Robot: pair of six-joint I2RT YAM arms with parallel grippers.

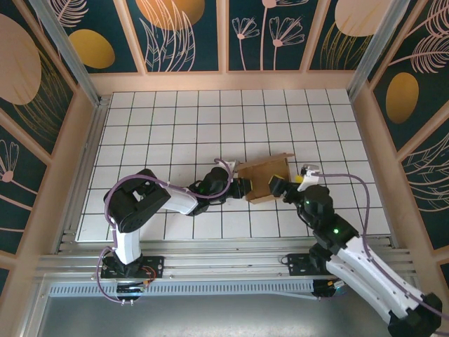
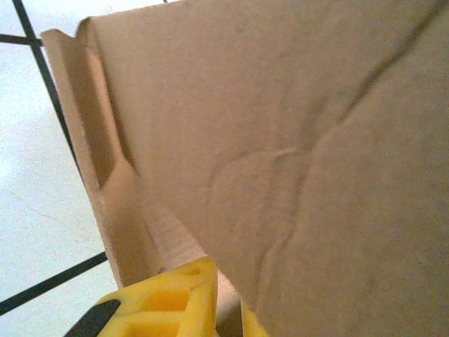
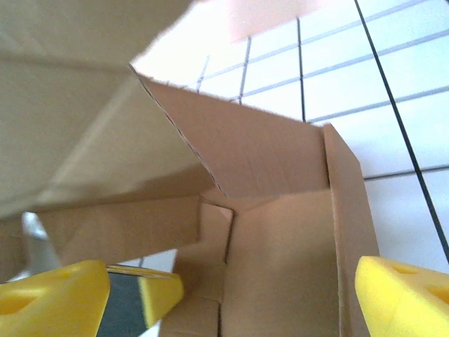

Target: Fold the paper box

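Observation:
The paper box [image 1: 265, 177] is a brown cardboard piece, partly folded, with flaps standing up, near the middle of the white gridded table [image 1: 175, 119]. My left gripper [image 1: 243, 188] holds its left edge. In the left wrist view the yellow fingers [image 2: 168, 302] are shut on a cardboard wall [image 2: 280, 140]. My right gripper [image 1: 279, 187] is at the box's right side. In the right wrist view it [image 3: 259, 302] stands wide open, with a box panel [image 3: 280, 246] lying between the fingers [image 3: 403, 295] and not clamped.
Wooden walls with patterned panels [image 1: 189, 35] surround the table on three sides. A metal rail [image 1: 224, 246] carrying both arm bases runs along the near edge. Bare grid lies behind and to both sides of the box.

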